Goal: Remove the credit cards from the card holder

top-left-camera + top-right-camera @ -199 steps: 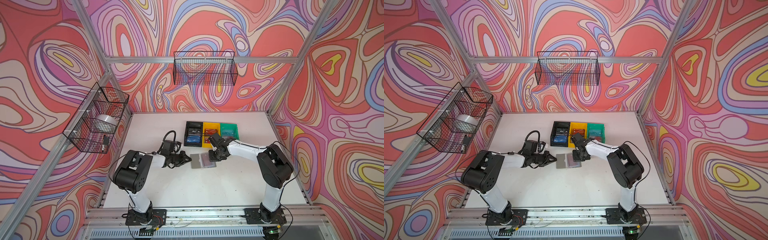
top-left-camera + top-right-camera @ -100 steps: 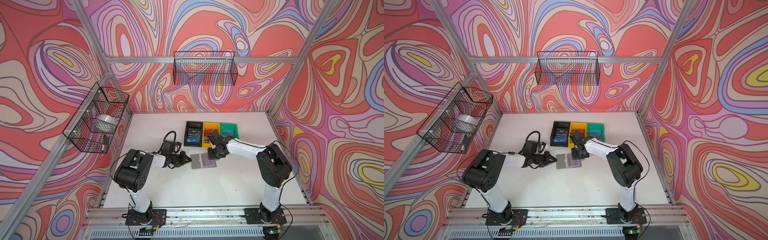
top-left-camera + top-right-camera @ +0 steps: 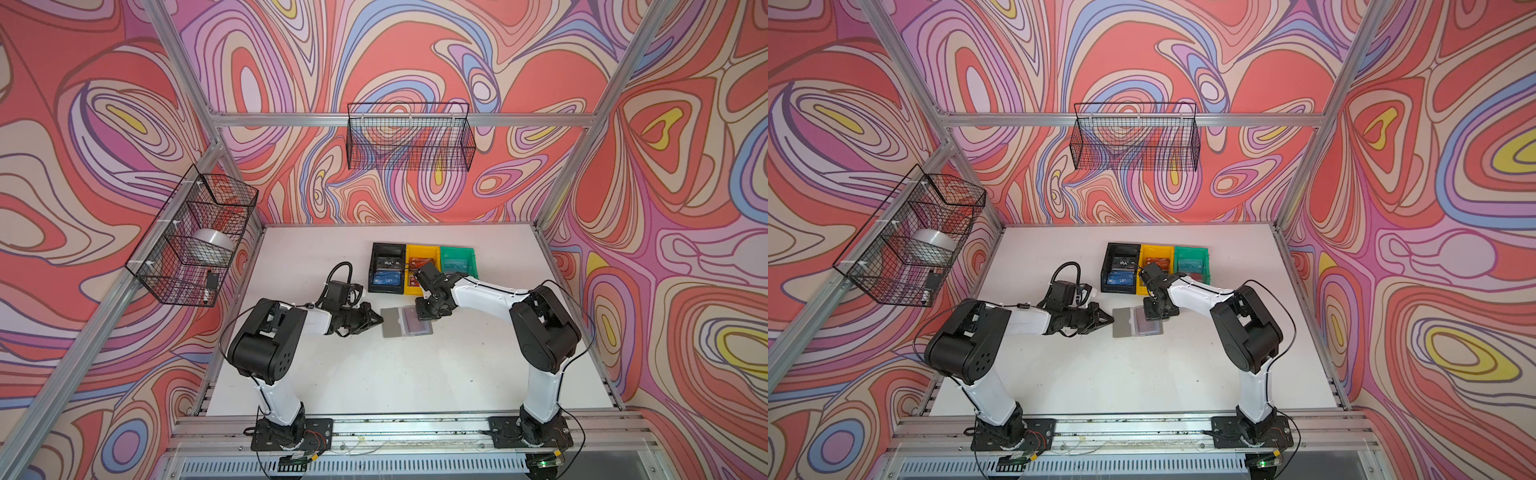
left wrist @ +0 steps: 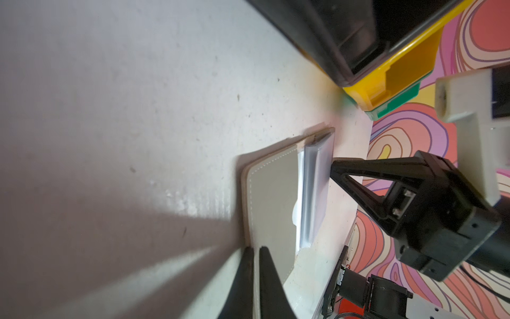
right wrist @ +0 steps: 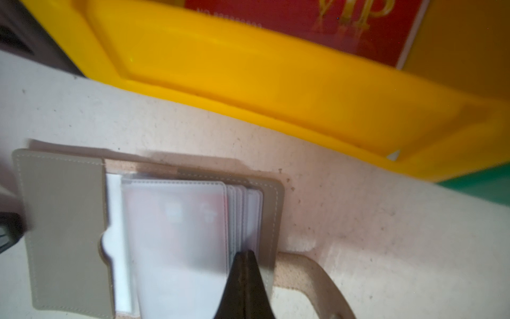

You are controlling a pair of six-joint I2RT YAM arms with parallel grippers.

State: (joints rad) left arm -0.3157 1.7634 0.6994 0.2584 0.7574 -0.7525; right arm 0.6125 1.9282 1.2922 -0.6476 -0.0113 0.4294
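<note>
Card holder [image 3: 392, 325] work starts at the right end effector [image 5: 244, 258]. Its jaws are together, and the pointed tip rests on the fanned edges of the clear sleeves [image 5: 176, 243], with nothing visibly pinched. I judge that a sleeve is being leafed aside to reach a card. To do that well, the tip should slide lightly, then part and nip the card's own edge, not the plastic. Which way the pocket opens I cannot tell. The left end effector [image 4: 256, 266] is clamped on the grey cover's outer edge, a good anchor against sliding. A reddish card [image 5: 176, 212] shows faintly through the top sleeve. The holder lies open and flat near the middle of the bench [image 3: 415, 374], its strap [image 5: 309, 272] out, just in front of the yellow bin [image 5: 248, 71] toward the far edge.
</note>
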